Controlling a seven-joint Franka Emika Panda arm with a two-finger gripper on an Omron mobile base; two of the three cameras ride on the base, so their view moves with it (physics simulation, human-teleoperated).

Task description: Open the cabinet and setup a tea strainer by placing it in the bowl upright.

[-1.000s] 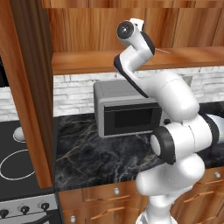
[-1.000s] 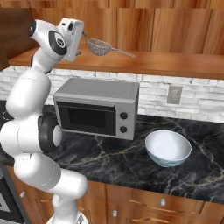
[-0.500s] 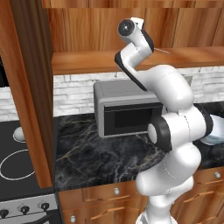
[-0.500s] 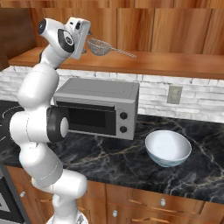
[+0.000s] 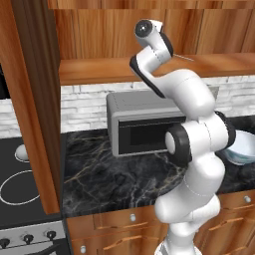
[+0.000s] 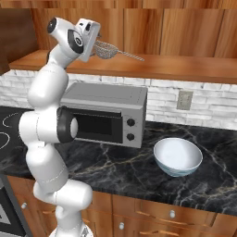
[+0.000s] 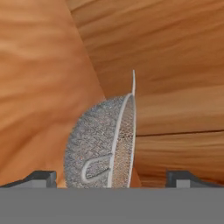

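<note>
End effector (image 7: 111, 177) stood wide open, holding nothing. Tea strainer (image 7: 103, 144) lay on the cabinet shelf (image 6: 185, 69) straight ahead, between the fingertips (image 7: 41, 177), handle pointing away along the shelf.

The arm rises from five o'clock up to the open cabinet (image 5: 35, 99), its hand at the shelf (image 5: 99, 69) near one o'clock. A microwave (image 5: 144, 127) sits mid-bench (image 5: 109, 179); the bowl (image 5: 241, 147) peeks out at three o'clock.
</note>
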